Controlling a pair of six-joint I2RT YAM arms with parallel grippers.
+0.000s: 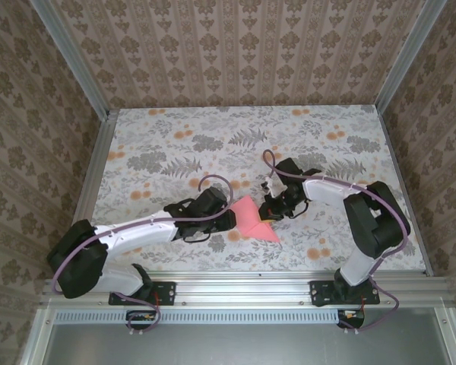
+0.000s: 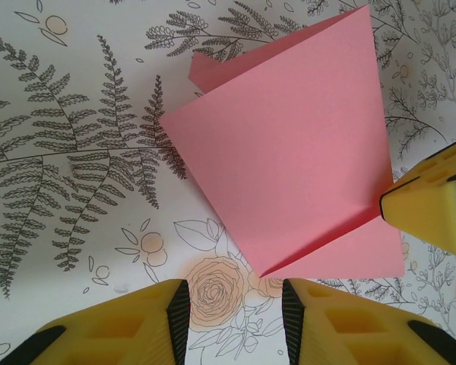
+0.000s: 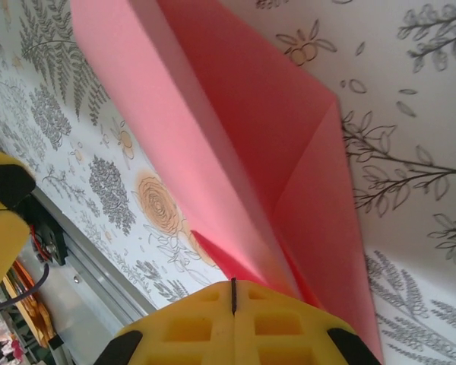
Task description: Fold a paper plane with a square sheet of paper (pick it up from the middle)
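Paper (image 3: 235, 137) pinched in right end effector (image 3: 233, 293) — clear at wrist, tiny overhead — left end effector (image 2: 234, 295) released.

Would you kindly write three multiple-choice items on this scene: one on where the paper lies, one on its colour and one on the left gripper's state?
1. Where is the sheet of paper?
A. against the back wall
B. between the left gripper and the right gripper
C. on an arm's base

2. What colour is it?
A. blue
B. white
C. pink-red

3. How is the left gripper?
A. open
B. shut on the paper
C. shut on nothing

Key: 1 B, each wrist view shows it just ahead of its gripper; 2 C, plainly pink-red; 3 A, the table shows between its fingers.
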